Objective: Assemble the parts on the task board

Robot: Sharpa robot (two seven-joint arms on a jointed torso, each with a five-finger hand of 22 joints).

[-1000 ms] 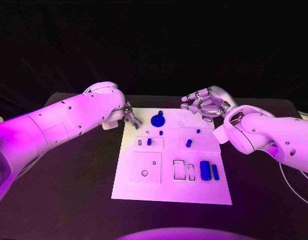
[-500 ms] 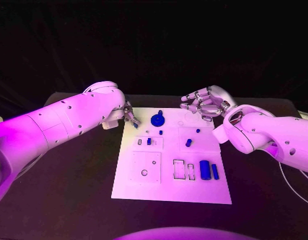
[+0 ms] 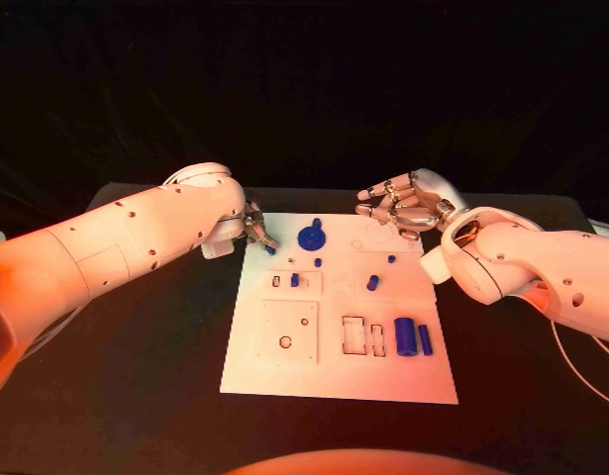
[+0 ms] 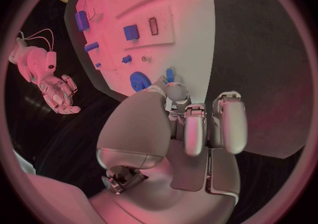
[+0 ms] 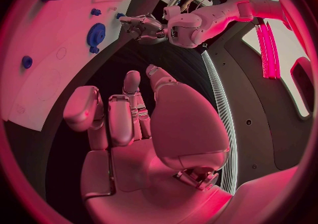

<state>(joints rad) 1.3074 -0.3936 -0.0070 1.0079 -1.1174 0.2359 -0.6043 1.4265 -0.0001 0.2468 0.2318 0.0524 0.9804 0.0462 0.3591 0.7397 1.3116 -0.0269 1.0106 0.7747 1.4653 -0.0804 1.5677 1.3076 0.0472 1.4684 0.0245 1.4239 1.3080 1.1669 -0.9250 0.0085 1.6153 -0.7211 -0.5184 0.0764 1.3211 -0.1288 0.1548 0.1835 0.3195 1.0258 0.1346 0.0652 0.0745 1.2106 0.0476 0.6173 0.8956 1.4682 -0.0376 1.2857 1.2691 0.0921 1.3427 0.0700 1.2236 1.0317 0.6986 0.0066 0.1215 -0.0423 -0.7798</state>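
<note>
Little has shifted over the last 1 s: the left hand has moved slightly and closed its fingers, the right arm sits where it was; no step has been completed in that time.
Left hand: left hand hangs over the upper left corner of the task board. It appears to pinch a small blue peg at its fingertips, the other fingers loosely bent.
Peg place: at the board's upper left edge, just left of the blue gear. I cannot tell whether it touches the board.
Right hand: right hand is palm down and inward, beyond the board's upper right corner. Its fingers are loosely curved and apart, and it holds nothing.
Other parts: blue cylinder and blue bar lie side by side at the board's lower right. 2 small blue pieces sit mid-board.
Table: black table carries the board at frame centre.
Meaning for task: grasping the peg, judging by the closing of the left fingers. The peg is likely not yet seated.
Next need: lifting the peg and carrying it to its place on the board.
Risk: the peg could tilt or slip from such a small pinch.
</note>
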